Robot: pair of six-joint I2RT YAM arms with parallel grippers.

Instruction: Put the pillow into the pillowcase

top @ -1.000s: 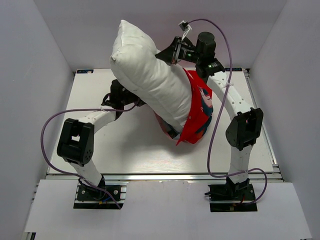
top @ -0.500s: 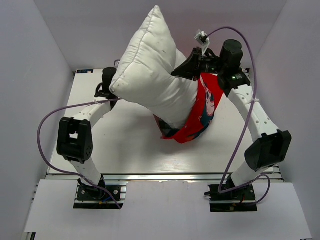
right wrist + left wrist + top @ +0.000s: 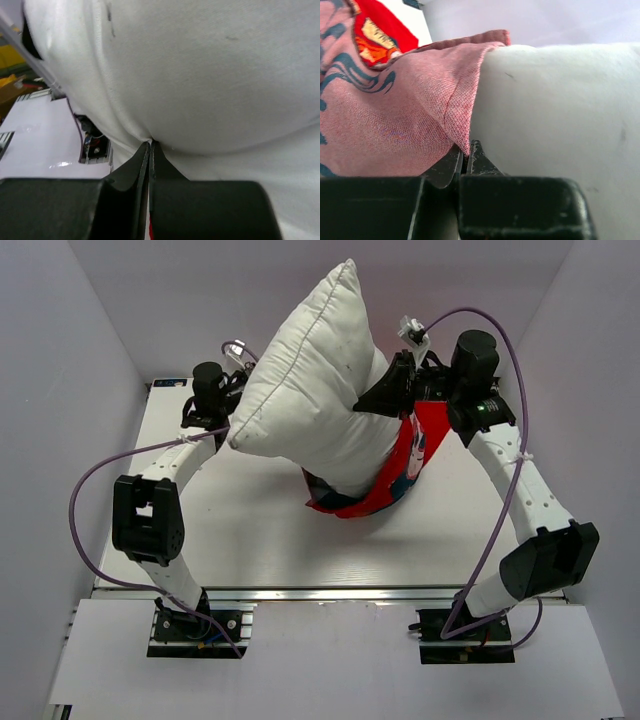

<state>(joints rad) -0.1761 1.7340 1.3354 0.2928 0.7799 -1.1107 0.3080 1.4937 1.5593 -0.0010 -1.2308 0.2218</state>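
The white pillow is held up on end over the table, its top corner toward the back wall. Its lower end sits inside the red pillowcase, which hangs bunched below it. My left gripper is shut on the pink lining edge of the pillowcase, next to the pillow. In the top view the left gripper is at the pillow's left side, its tips hidden behind it. My right gripper is shut on a pinch of the pillow's white fabric. In the top view the right gripper is at the pillow's right side.
The white table lies below, with grey walls on the left, back and right. Purple cables loop off both arms. The right arm arches high along the right side.
The left gripper moved up and toward the back wall, the right one toward the front. The pillow swung more upright, its top going right. The pillowcase rose with it and hangs more to the left under it.
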